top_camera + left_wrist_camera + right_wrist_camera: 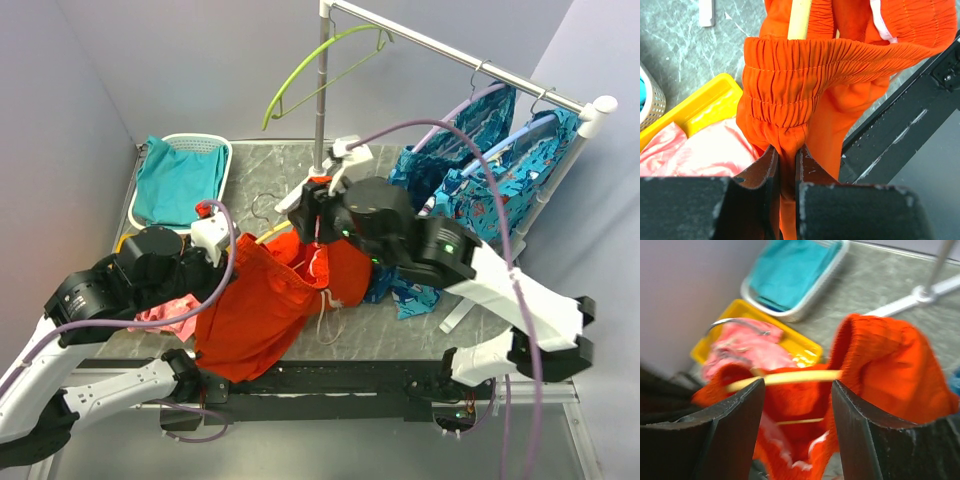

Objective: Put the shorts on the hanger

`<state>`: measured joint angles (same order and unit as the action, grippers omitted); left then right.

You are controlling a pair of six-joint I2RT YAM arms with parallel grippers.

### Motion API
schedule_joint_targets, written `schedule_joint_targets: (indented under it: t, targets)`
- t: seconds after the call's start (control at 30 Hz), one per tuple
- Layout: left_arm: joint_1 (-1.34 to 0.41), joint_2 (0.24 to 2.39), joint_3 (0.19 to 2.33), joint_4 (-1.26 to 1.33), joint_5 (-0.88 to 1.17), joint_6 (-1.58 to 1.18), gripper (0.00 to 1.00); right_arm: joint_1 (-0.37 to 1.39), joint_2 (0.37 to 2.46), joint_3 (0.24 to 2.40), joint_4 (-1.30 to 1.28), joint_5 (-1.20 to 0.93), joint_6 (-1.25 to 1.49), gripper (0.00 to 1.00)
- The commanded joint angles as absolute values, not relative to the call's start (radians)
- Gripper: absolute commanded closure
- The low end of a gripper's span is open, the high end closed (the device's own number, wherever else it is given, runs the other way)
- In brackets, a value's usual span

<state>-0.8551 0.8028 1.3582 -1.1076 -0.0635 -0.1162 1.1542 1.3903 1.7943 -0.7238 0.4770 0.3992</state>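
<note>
Left wrist view: left gripper (786,165) jaws clench the shorts (840,60) below the hanger (800,17); stretch the waistband wide, right gripper (797,390) jaws released.

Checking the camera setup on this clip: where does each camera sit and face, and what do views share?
Top: above, behind the arms, looking down at the table; both arms show.
Left wrist: looks along left jaws pinching the shorts.
Right wrist: looks between parted right jaws at the hanger.
Shared: all three show the shorts.
</note>
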Motion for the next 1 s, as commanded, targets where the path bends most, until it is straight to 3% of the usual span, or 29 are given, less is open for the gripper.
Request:
schedule_joint_targets:
  t: [0.0,0.37,0.57,0.8,0.97]
  targets:
    - [-0.857,0.779,1.373,-0.946,-0.054,-0.114,0.99,1.184,1.307,1.759,-0.525,0.351,0.406,0.37]
    - [-0.858,0.802,1.397,-0.928,-0.049,-0.120,0.99,1.221,1.454,1.858,-0.454,0.327,0.543,0.34]
    - [-0.859,0.816,1.416,-0.919,-0.031,-0.117,0.99,1.216,1.500,1.897,-0.446,0.420,0.617,0.35]
    - [-0.859,0.801,1.423,-0.920,-0.032,-0.115,0.99,1.184,1.535,1.933,-0.413,0.463,0.649,0.45]
    - [-0.859,0.784,1.439,-0.923,-0.046,-0.114,0.99,1.170,1.635,2.079,-0.503,0.460,0.650,0.48]
